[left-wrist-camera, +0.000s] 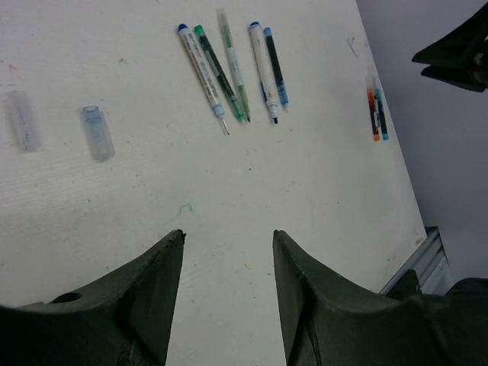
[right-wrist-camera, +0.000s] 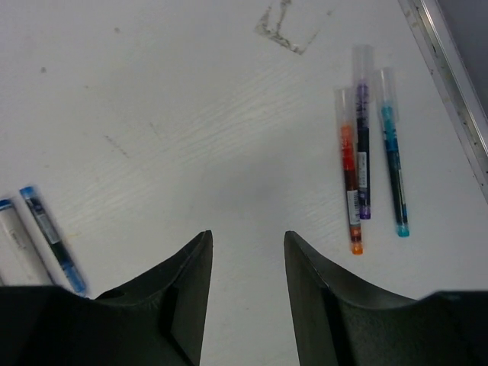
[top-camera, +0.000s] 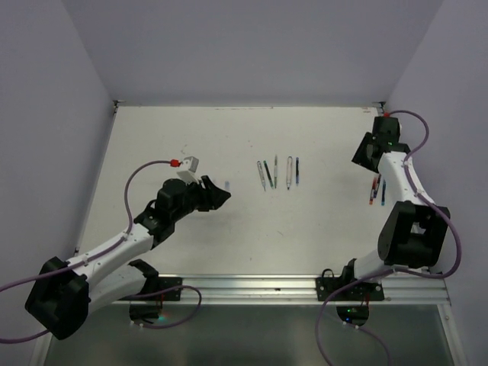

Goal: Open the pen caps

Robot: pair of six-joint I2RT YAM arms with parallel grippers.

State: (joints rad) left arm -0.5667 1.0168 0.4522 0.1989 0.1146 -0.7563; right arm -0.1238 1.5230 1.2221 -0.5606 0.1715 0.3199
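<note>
Several pens point(top-camera: 276, 172) lie side by side at mid-table; the left wrist view shows them point(left-wrist-camera: 236, 69) with bare tips. Two loose clear pen caps point(left-wrist-camera: 97, 133) point(left-wrist-camera: 21, 120) lie to their left, one faintly visible in the top view point(top-camera: 227, 185). Three more pens point(right-wrist-camera: 364, 164), red, purple and teal, lie at the right with clear caps on; they also show in the top view point(top-camera: 377, 189). My left gripper point(left-wrist-camera: 229, 232) is open and empty over bare table, beside the loose caps point(top-camera: 221, 195). My right gripper point(right-wrist-camera: 248, 232) is open and empty, left of the three capped pens point(top-camera: 364, 156).
The table's right edge with a metal rail point(right-wrist-camera: 450, 69) runs close to the three capped pens. A scuffed mark point(right-wrist-camera: 284, 27) lies on the table beyond them. A blue pen point(right-wrist-camera: 49, 240) of the middle row shows at the lower left of the right wrist view.
</note>
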